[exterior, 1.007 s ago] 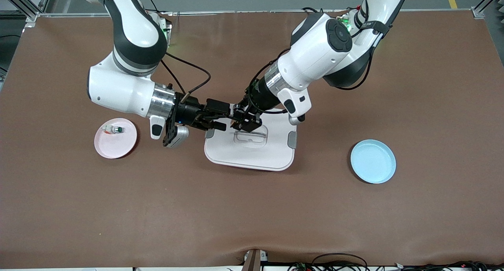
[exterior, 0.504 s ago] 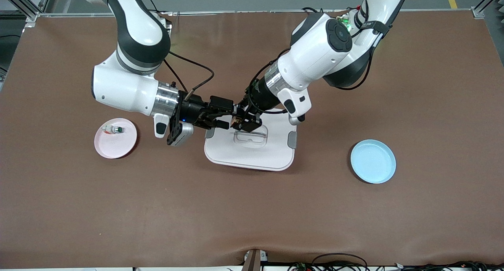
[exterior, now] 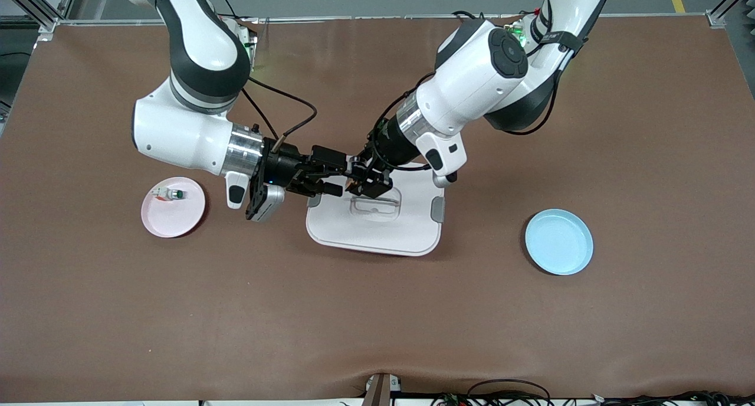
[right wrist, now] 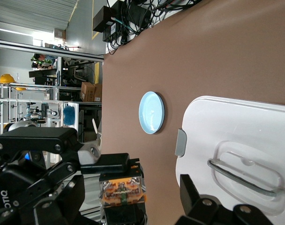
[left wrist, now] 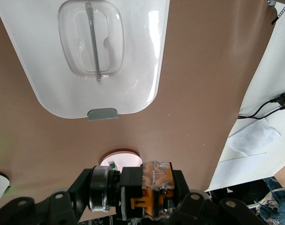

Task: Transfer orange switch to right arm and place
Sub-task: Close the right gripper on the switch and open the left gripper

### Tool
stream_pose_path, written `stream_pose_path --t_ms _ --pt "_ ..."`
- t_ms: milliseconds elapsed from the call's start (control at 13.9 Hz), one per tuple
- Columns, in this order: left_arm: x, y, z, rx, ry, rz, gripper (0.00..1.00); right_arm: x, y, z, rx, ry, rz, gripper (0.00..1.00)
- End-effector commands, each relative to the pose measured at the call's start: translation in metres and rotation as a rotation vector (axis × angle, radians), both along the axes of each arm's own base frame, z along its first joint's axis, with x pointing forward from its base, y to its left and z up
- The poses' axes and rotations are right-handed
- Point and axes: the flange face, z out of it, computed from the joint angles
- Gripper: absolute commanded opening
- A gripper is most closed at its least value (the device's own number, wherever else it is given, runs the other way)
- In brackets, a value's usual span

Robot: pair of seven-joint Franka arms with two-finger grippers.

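Clearly orange switch (left wrist: 156, 187): clear cap, amber body.

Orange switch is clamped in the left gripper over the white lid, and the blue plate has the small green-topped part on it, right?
Not quite. The green-topped part lies on the pink plate; the blue plate holds nothing, as the front view shows. The left gripper does clamp the orange switch over the white lid.

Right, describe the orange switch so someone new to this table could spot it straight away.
Start at the white lid in the middle of the table; the two grippers meet above its edge nearest the robots. The orange switch sits there, clamped in the left gripper. It is a tiny block with a clear cap and an amber body, unlike the white, green-topped part on the pink plate.
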Motion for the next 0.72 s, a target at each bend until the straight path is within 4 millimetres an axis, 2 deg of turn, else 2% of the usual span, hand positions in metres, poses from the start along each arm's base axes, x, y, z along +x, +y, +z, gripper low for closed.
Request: stream_pose_path --t_ms 0,144,288,648 --pt "0.0022 -0.0024 0.0030 0.003 -0.012 0.019 0.40 0.0075 0.0024 0.0001 0.027 -0.011 -0.002 0.87" --pt "0.0020 -0.0023 0.0041 0.003 -0.014 0.019 0.40 0.0083 0.0026 0.0032 0.030 -0.017 -0.003 0.80" --pt "0.0019 -0.0023 0.0041 0.003 -0.015 0.018 0.40 0.0080 0.0034 0.0033 0.029 -0.019 -0.002 0.62" --pt "0.0019 -0.0023 0.0041 0.003 -0.014 0.019 0.40 0.0064 0.0071 0.0031 0.028 -0.036 0.012 0.46"
